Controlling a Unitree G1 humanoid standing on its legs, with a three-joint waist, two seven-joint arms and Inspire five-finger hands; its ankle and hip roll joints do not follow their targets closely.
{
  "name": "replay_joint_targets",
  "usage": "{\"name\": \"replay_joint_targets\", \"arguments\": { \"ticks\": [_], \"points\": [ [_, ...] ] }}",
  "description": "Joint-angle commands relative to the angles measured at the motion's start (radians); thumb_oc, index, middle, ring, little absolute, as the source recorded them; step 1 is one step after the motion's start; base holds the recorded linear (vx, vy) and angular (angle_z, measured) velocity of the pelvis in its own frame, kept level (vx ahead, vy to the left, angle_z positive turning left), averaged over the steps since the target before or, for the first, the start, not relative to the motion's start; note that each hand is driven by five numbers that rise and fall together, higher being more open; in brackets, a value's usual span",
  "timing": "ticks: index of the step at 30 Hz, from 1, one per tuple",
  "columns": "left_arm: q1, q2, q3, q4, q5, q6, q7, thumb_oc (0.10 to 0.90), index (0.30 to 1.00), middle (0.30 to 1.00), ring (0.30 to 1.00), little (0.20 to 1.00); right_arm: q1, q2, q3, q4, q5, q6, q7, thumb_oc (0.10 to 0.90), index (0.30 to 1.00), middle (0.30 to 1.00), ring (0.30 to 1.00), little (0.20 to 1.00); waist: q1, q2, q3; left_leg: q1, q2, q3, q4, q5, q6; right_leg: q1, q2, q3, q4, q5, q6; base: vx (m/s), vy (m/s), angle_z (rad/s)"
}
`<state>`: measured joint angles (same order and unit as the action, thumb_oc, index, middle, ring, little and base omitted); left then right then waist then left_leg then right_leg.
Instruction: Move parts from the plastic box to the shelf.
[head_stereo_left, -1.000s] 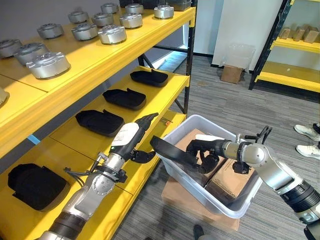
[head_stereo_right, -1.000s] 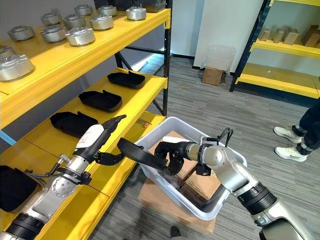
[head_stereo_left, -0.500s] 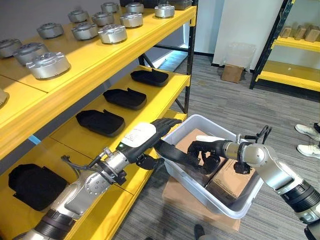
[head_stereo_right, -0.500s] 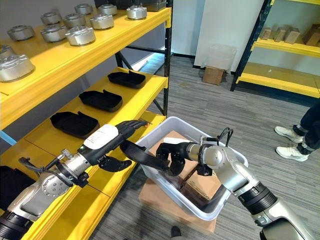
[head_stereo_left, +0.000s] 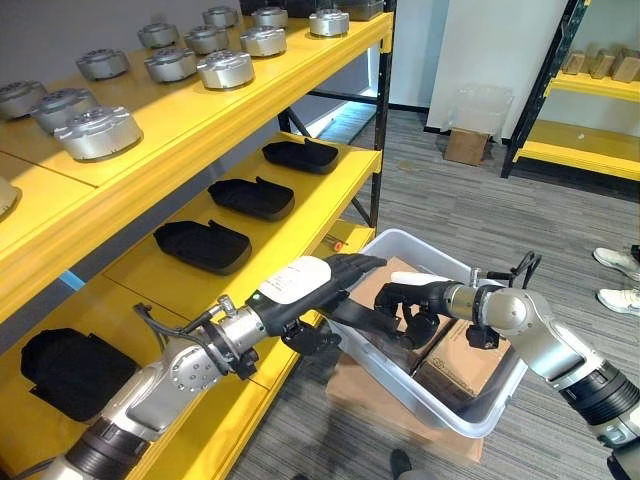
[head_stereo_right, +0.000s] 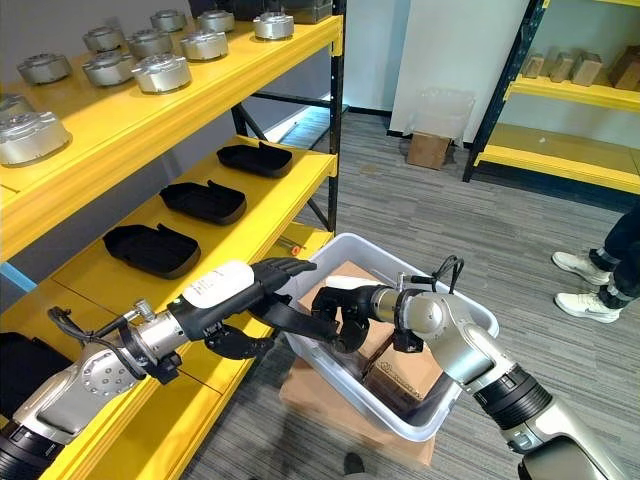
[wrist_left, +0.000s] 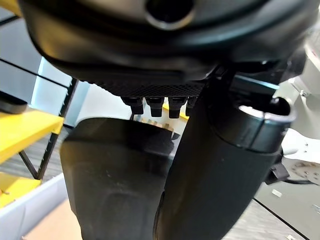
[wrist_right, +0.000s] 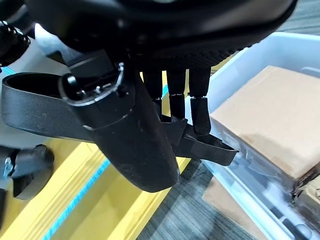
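A long black moulded part (head_stereo_left: 352, 314) hangs over the near left rim of the clear plastic box (head_stereo_left: 487, 412). My right hand (head_stereo_left: 412, 300) is shut on its box-side end, fingers curled over it (wrist_right: 175, 95). My left hand (head_stereo_left: 330, 276) reaches across from the shelf side with straight fingers lying above the part's free end and its thumb (head_stereo_left: 308, 336) below, open around it. In the left wrist view the part (wrist_left: 110, 180) sits between thumb and fingers (wrist_left: 155, 105).
The yellow shelf (head_stereo_left: 300, 215) beside the box carries matching black parts (head_stereo_left: 250, 197) on its middle level and silver round parts (head_stereo_left: 224, 68) on top. Cardboard boxes (head_stereo_left: 455, 365) lie in the plastic box. A person's shoes (head_stereo_left: 615, 270) stand at far right.
My left hand has swung from the shelf edge toward the box and now straddles the part's free end. The right hand has kept the part almost still.
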<state>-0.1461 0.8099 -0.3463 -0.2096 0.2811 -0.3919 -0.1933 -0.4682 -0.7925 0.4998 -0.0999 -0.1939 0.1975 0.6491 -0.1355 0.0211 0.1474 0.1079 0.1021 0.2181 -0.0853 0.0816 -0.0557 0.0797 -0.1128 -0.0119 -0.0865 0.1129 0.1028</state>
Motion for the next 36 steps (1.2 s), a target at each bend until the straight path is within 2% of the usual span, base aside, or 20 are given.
{"name": "replay_joint_targets", "arguments": {
  "ticks": [1, 8, 11, 15, 16, 17, 23, 28, 36],
  "points": [
    [-0.137, 0.033, -0.016, -0.049, -0.028, -0.031, 0.044, 0.900, 1.000, 1.000, 1.000, 1.000, -0.111, 0.013, -0.027, -0.025, 0.022, -0.086, -0.062, 0.400, 0.300, 0.300, 0.300, 0.300, 0.013, -0.013, -0.054, 0.053, -0.021, -0.022, 0.004, -0.166, 0.051, -0.007, -0.011, 0.012, 0.023, -0.073, 0.040, 0.00, 0.000, 0.00],
    [-0.170, 0.030, -0.086, -0.001, 0.052, 0.049, 0.025, 0.900, 1.000, 1.000, 1.000, 1.000, -0.151, 0.028, 0.004, -0.013, 0.017, -0.085, -0.048, 0.400, 0.300, 0.300, 0.300, 0.300, 0.005, -0.007, -0.056, 0.056, -0.020, -0.013, 0.005, -0.165, 0.050, -0.007, -0.010, 0.015, 0.023, -0.073, 0.041, 0.00, 0.000, 0.00],
    [-0.183, 0.026, -0.118, 0.039, 0.111, 0.116, 0.041, 0.900, 1.000, 1.000, 1.000, 1.000, -0.173, 0.035, 0.020, 0.005, 0.021, -0.088, -0.048, 0.400, 0.300, 0.300, 0.300, 0.300, 0.003, -0.006, -0.058, 0.057, -0.019, -0.012, 0.005, -0.165, 0.049, -0.007, -0.010, 0.015, 0.023, -0.074, 0.040, 0.00, 0.000, 0.00],
    [-0.189, 0.023, -0.139, 0.089, 0.203, 0.177, 0.100, 0.900, 1.000, 1.000, 1.000, 1.000, -0.188, 0.044, 0.027, 0.015, 0.021, -0.089, -0.049, 0.400, 0.300, 0.300, 0.300, 0.300, 0.001, -0.006, -0.059, 0.057, -0.019, -0.011, 0.005, -0.165, 0.049, -0.007, -0.009, 0.015, 0.024, -0.075, 0.040, 0.00, 0.000, 0.00],
    [-0.195, 0.012, -0.151, 0.157, 0.276, 0.240, 0.178, 0.900, 1.000, 1.000, 1.000, 1.000, -0.207, 0.057, 0.036, 0.031, 0.023, -0.090, -0.047, 0.400, 0.300, 0.300, 0.300, 0.300, 0.000, -0.007, -0.062, 0.057, -0.018, -0.008, 0.004, -0.165, 0.048, -0.009, -0.008, 0.017, 0.024, -0.076, 0.040, 0.00, 0.000, 0.00],
    [-0.198, 0.006, -0.153, 0.177, 0.299, 0.267, 0.199, 0.900, 1.000, 1.000, 1.000, 1.000, -0.215, 0.059, 0.040, 0.033, 0.025, -0.086, -0.048, 0.400, 0.300, 0.300, 0.300, 0.300, 0.001, -0.008, -0.061, 0.057, -0.018, -0.009, 0.004, -0.165, 0.048, -0.009, -0.008, 0.019, 0.024, -0.076, 0.039, 0.00, 0.000, 0.00],
    [-0.206, -0.056, -0.138, 0.283, 0.377, 0.376, 0.324, 0.900, 1.000, 1.000, 1.000, 1.000, -0.233, 0.093, 0.048, 0.054, 0.016, -0.073, -0.052, 0.400, 0.300, 0.300, 0.300, 0.300, 0.004, -0.017, -0.063, 0.059, -0.017, -0.009, 0.003, -0.167, 0.047, -0.007, -0.005, 0.020, 0.025, -0.079, 0.037, 0.00, 0.000, 0.00],
    [-0.198, -0.093, -0.123, 0.308, 0.383, 0.378, 0.321, 0.900, 1.000, 1.000, 1.000, 1.000, -0.239, 0.104, 0.044, 0.068, 0.014, -0.073, -0.056, 0.400, 0.300, 0.300, 0.300, 0.300, 0.008, -0.022, -0.062, 0.058, -0.016, -0.011, 0.004, -0.166, 0.046, -0.007, -0.004, 0.019, 0.028, -0.081, 0.035, 0.00, 0.000, 0.00],
    [-0.205, -0.118, -0.145, 0.295, 0.370, 0.323, 0.292, 0.900, 1.000, 1.000, 1.000, 1.000, -0.243, 0.108, 0.037, 0.067, 0.019, -0.070, -0.044, 0.400, 0.300, 0.300, 0.300, 0.300, 0.007, -0.027, -0.065, 0.056, -0.014, -0.009, 0.006, -0.169, 0.044, -0.009, -0.002, 0.022, 0.031, -0.083, 0.035, 0.00, 0.000, 0.00]
  ]
}}
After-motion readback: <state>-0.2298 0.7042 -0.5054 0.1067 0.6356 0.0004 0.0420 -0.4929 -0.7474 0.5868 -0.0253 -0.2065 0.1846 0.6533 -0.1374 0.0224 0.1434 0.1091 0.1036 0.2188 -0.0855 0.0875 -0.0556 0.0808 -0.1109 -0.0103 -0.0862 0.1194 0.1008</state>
